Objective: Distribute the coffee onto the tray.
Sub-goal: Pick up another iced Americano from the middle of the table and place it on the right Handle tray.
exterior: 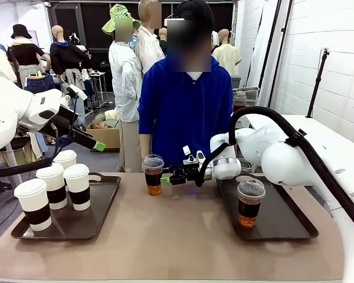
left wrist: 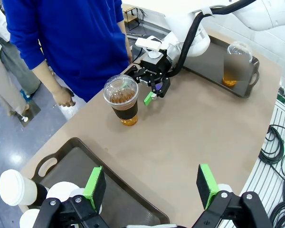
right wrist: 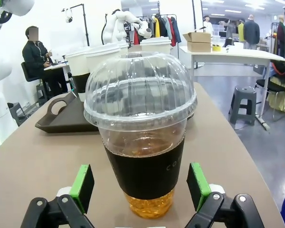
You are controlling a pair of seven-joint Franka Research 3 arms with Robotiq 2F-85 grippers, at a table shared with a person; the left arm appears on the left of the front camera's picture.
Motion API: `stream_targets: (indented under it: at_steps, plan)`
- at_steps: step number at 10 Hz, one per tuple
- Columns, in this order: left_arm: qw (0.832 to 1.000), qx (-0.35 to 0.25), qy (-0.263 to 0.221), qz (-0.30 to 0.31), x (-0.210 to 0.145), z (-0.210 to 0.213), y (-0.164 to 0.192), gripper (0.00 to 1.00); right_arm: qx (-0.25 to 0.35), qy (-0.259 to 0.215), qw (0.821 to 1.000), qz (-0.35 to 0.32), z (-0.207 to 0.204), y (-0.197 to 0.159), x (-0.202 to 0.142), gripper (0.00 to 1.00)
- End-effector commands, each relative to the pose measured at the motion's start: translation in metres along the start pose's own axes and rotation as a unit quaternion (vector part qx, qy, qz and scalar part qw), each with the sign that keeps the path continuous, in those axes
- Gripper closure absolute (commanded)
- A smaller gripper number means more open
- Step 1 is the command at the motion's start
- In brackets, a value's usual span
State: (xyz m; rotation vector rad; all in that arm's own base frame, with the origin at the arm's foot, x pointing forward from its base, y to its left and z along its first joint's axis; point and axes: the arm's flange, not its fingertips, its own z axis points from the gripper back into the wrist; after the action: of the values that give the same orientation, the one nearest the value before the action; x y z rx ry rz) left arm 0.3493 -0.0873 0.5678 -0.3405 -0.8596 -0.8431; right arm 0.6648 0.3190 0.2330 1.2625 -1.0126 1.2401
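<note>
Right gripper (exterior: 168, 176) is wide open and holds nothing. It sits low over the counter (exterior: 183, 236), just beside the clear cup (exterior: 153, 174) in the middle. In the right wrist view the cup (right wrist: 141, 142) stands between the two green pads (right wrist: 83, 186), but the pads do not touch it yet.

Left gripper (left wrist: 152, 185) is open too, with nothing in it. It hangs high over the left tray (left wrist: 114, 190).

I think this cup is light and a bit tricky. Its wall is thin plastic, so a hard squeeze could bend it and pop the round lid (right wrist: 140, 90) off. Then the brown drink would spill. The bare plastic looks smooth and may slip. The dark sleeve (right wrist: 145, 173) around the middle looks like the best place to hold, because it is less slippery and sits lower on the cup. A soft, slow squeeze there should do, and the cup should stay upright when lifted.

Where the coffee is: four white cups (exterior: 54, 186) with dark sleeves stand on the left tray (exterior: 100, 206). One more clear cup (exterior: 249, 203) stands on the right tray (exterior: 283, 218). The middle cup is on the bare counter, on no tray. A person (exterior: 186, 112) in blue stands behind the counter.
</note>
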Motion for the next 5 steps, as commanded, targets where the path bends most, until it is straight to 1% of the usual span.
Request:
stream_targets:
  at_steps: [1, 5]
  plan:
    - [1.0, -0.002, -0.002, 0.002, -0.001, 0.0, 0.001, 0.0, 0.006, 0.015, 1.0, -0.01, -0.008, -0.009, 0.002, 0.0]
    - [1.0, -0.002, -0.002, 0.002, -0.001, 0.0, 0.001, 0.0, 0.01, 0.015, 1.0, -0.013, -0.018, -0.013, -0.001, 0.0]
